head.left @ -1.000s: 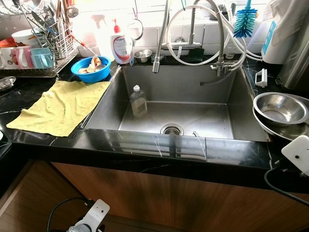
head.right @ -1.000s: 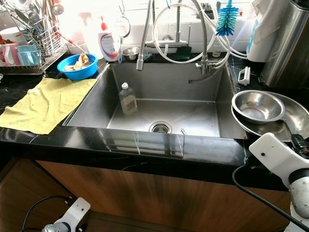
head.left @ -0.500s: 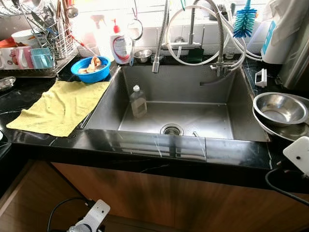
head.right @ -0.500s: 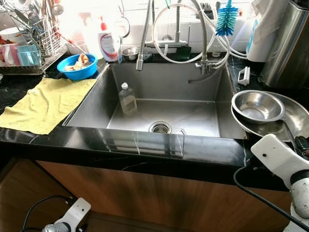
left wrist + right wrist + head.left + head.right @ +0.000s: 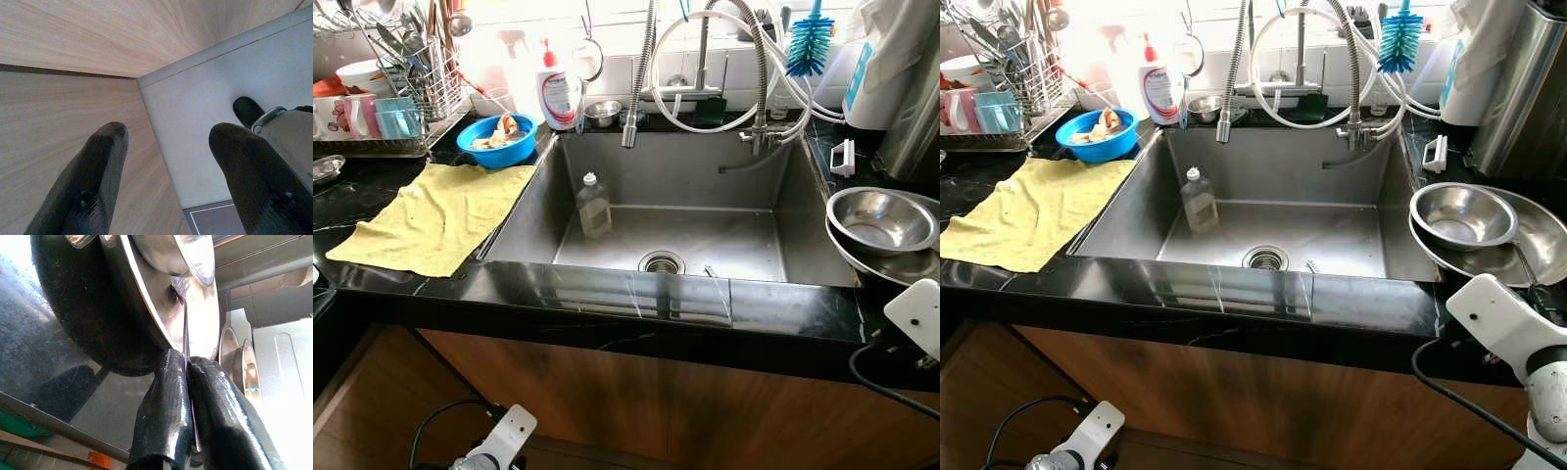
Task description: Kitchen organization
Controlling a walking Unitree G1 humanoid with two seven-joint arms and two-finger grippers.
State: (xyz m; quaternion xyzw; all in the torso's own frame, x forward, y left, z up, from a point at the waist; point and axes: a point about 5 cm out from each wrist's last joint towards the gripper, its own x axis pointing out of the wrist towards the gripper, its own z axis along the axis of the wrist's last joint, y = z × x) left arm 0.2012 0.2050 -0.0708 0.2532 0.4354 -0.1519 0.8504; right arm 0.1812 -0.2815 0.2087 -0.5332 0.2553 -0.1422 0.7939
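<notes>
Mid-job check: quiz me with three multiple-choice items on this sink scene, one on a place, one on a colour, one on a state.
1. Where is the clear soap bottle?
A. on the yellow cloth
B. inside the sink
C. in the dish rack

2. What colour is the bowl of scraps?
A. blue
B. red
C. white

3. How are the right hand's fingers?
A. wide apart
B. pinched on a thin metal handle
C. around a sponge

Key: 1 B, it stands in the sink basin; 2 A, blue rim and wall; 3 B, right wrist view shows the metal handle between them.
</notes>
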